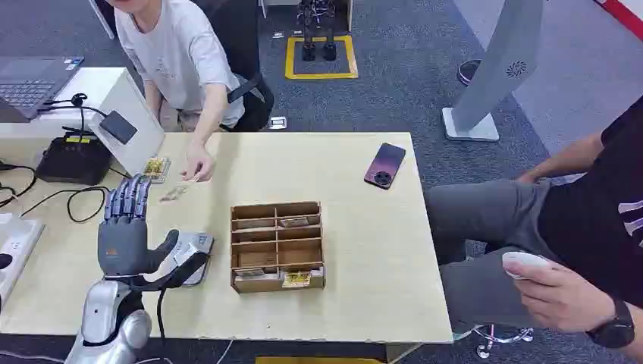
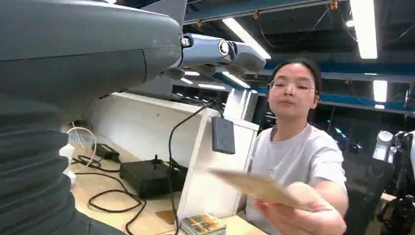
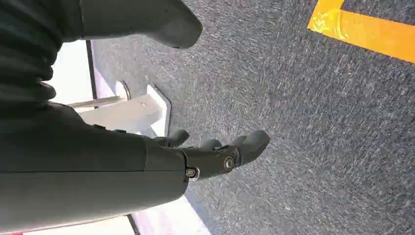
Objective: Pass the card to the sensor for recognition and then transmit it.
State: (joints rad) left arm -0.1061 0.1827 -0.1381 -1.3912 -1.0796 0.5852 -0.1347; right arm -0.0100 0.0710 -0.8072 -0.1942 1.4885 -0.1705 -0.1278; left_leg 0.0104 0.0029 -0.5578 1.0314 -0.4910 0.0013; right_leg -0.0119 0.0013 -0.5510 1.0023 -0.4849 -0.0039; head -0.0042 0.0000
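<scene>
on the pale wooden counter [image 1: 364, 250], the left hand [image 1: 125, 231] is raised upright near the left edge, fingers straight and apart, thumb out to the side, holding nothing. just beside the thumb lies a grey sensor [image 1: 189, 254] with a black cable. right of it stands a wooden organizer [image 1: 277, 244] with a few cards in its compartments. across the counter a person in a white shirt [image 1: 182, 57] reaches down; in the left wrist view that person's hand [image 2: 298, 213] holds a card [image 2: 257, 186] out flat, blurred, above a small stack of cards [image 2: 203, 224] lying by a white stand [image 2: 208, 166]. a phone [image 1: 384, 164] lies toward the far right of the counter. the right hand [image 3: 220, 154] hangs over grey carpet, fingers loosely apart, empty.
</scene>
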